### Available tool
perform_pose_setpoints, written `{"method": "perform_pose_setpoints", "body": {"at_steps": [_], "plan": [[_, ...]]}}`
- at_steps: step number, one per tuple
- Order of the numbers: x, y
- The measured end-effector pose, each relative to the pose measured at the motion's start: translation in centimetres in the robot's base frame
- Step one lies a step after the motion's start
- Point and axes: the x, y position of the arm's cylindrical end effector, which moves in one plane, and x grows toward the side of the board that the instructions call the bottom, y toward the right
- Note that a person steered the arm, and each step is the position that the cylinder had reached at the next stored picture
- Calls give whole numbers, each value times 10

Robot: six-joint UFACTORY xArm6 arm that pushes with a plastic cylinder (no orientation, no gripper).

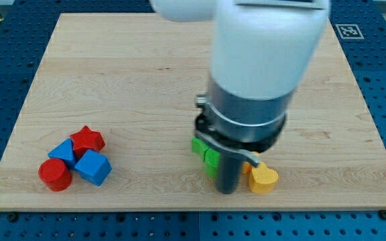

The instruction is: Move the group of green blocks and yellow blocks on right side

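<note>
My tip [227, 191] is the lower end of the dark rod, near the board's bottom edge, right of centre. It stands between the green and yellow blocks. Two green blocks show just left of the rod: one [198, 147] higher, one [212, 161] lower, both partly hidden by the arm. A yellow heart-shaped block [263, 178] lies just right of the tip. Another yellow block [248, 167] peeks out behind the rod, mostly hidden.
The wooden board [126, 80] lies on a blue pegboard table. At the bottom left sits a cluster: a red star [87, 140], a blue block [63, 151], a blue cube [92, 167] and a red cylinder [55, 175]. The arm's white body [267, 60] covers the upper middle.
</note>
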Motion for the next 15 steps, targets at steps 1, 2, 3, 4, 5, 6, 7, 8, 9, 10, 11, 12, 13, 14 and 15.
{"method": "perform_pose_setpoints", "body": {"at_steps": [1, 2, 3, 4, 5, 6, 7, 8, 9, 10, 11, 12, 13, 14, 15], "plan": [[-2, -42], [-27, -54], [-35, -53], [-35, -35], [-35, -13], [-35, -4], [-35, -33], [-48, -89], [-76, -91], [-76, -87], [-76, -69], [-76, -42], [-76, -17], [-76, 2], [-76, 4]]}}
